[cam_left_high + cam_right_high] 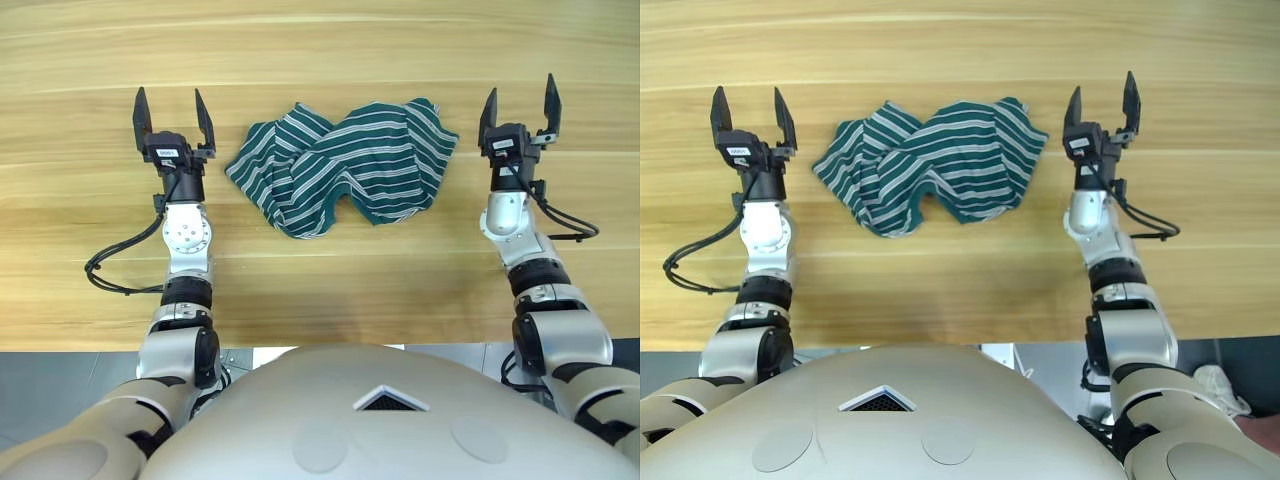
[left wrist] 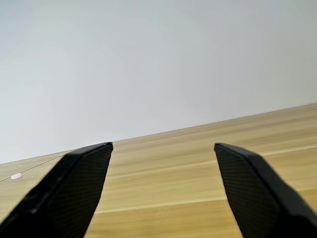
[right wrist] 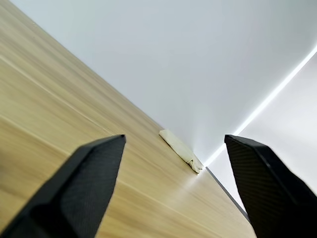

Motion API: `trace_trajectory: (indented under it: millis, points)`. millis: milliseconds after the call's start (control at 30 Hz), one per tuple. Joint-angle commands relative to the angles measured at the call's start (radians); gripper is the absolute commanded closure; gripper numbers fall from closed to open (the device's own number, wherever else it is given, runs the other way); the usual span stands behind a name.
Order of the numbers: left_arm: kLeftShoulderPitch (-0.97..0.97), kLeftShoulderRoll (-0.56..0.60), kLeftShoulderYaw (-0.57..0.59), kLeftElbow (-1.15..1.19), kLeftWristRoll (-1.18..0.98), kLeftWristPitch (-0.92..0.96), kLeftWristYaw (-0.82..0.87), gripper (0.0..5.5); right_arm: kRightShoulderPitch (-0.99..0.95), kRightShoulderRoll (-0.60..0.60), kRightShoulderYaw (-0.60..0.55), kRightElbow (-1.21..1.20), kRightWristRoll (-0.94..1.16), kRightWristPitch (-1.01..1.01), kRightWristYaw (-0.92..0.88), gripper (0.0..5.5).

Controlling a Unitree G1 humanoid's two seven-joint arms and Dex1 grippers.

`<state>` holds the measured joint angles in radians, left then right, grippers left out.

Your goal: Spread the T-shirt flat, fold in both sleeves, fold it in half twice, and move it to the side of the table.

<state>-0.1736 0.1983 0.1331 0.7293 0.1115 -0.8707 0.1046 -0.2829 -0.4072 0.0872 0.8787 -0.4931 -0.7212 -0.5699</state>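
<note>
A green T-shirt with white stripes (image 1: 345, 165) lies crumpled in a heap at the middle of the wooden table (image 1: 320, 40). My left gripper (image 1: 174, 108) hangs above the table just to the shirt's left, open, its two dark fingers (image 2: 69, 193) spread wide with nothing between them. On the shirt's right side my right gripper (image 1: 520, 103) also stands open and empty, fingers (image 3: 84, 188) pointing toward the table's far side. Neither gripper touches the cloth.
A small pale folded object (image 3: 181, 150) lies near the table's far edge by the wall. Black cables (image 1: 125, 260) loop beside each forearm. Bare wood stretches beyond the shirt and along both sides. The table's near edge (image 1: 350, 345) runs just before my torso.
</note>
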Motion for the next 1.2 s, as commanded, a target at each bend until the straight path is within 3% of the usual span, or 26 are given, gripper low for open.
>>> trace_trajectory:
  millis: [33, 1200]
  points:
    - [-0.023, -0.004, -0.007, 0.019, -0.002, 0.003, 0.002, 1.68, 0.005, -0.011, -0.012, -0.003, 0.014, 0.001, -0.012, 1.82]
    - [0.009, 0.009, 0.011, 0.008, -0.004, -0.007, 0.042, 1.68, -0.04, 0.004, -0.003, 0.046, 0.045, -0.015, 0.002, 1.82]
